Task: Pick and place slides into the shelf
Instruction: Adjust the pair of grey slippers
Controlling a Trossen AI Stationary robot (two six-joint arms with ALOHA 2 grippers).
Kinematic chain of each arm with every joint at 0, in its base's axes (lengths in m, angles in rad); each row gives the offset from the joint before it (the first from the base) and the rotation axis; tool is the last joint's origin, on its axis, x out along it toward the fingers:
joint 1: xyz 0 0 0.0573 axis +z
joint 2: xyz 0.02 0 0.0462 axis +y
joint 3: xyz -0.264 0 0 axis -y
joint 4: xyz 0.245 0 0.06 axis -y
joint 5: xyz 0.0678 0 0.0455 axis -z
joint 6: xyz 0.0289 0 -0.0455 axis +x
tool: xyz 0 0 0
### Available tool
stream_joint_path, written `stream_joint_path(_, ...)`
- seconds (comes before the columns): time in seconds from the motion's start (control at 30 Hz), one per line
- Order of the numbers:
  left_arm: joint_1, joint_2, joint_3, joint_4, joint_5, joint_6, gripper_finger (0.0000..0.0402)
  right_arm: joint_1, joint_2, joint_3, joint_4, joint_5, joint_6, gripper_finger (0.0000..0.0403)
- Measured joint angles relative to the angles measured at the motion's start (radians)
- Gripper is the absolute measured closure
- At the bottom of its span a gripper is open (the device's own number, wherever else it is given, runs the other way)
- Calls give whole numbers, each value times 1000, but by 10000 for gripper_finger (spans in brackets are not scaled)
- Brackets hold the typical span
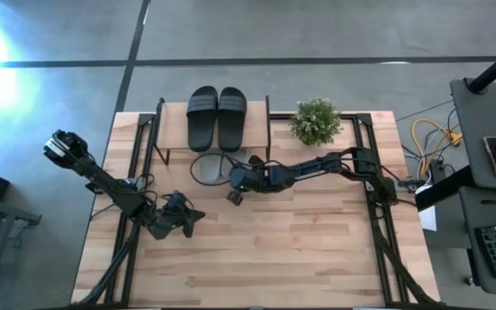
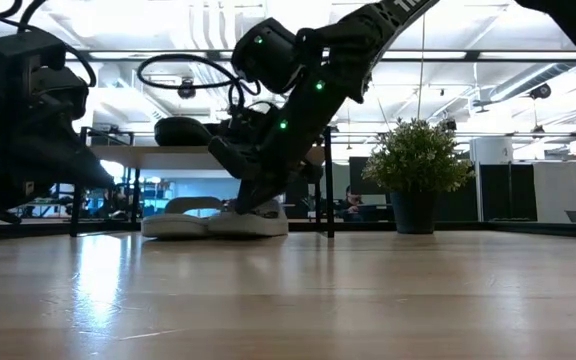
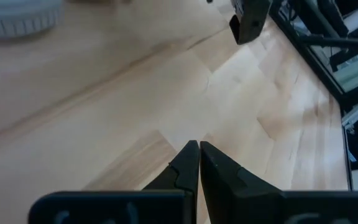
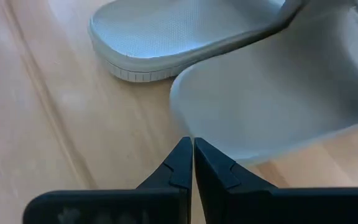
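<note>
On the counter (image 1: 317, 250), the shelf (image 1: 172, 116) stands toward 12 o'clock with one pair of slides (image 1: 217, 116) on its top board and the other pair (image 2: 213, 218) beneath it. A potted plant (image 1: 315, 121) sits just at the shelf's 3 o'clock. The right gripper (image 1: 235, 197) hangs at the shelf's 6 o'clock, the left gripper (image 1: 193, 220) farther toward 7 o'clock.

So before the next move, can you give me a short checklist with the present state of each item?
1. Black pair of slides on the wooden top board of the small black-framed shelf: ok.
2. Light grey pair of slides off the table: not ok, on the tabletop under the shelf.
3. Right hand open to grasp: not ok, shut, empty, close to the grey slides.
4. Left hand clear: ok, shut, empty, over bare wood.
5. Small green potted plant clear of the right arm: ok.
</note>
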Motion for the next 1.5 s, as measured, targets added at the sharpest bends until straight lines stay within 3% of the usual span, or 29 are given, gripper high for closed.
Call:
stream_joint_path(0.27, 86, 5, -5, 2, -37, 0, 402, 88, -143, 0, -75, 10, 12, 394)
stream_joint_path(0.5, 218, 56, 8, 1, -31, 160, 402, 188, -310, -15, -118, 221, -18, 394)
stream_joint_path(0.63, 261, 93, 18, 1, -30, 231, 402, 200, -357, -16, -239, 288, 100, 394)
stream_joint_path(0.83, 323, 150, 12, 2, -29, 239, 402, 222, -366, -20, -384, 347, 250, 394)
stream_joint_path(1.13, 410, 198, 14, 7, -30, 263, 402, 269, -363, -22, -389, 349, 285, 394)
stream_joint_path(1.5, 550, 248, 19, 185, -23, 431, 402, 301, -362, -23, -406, 349, 316, 394)
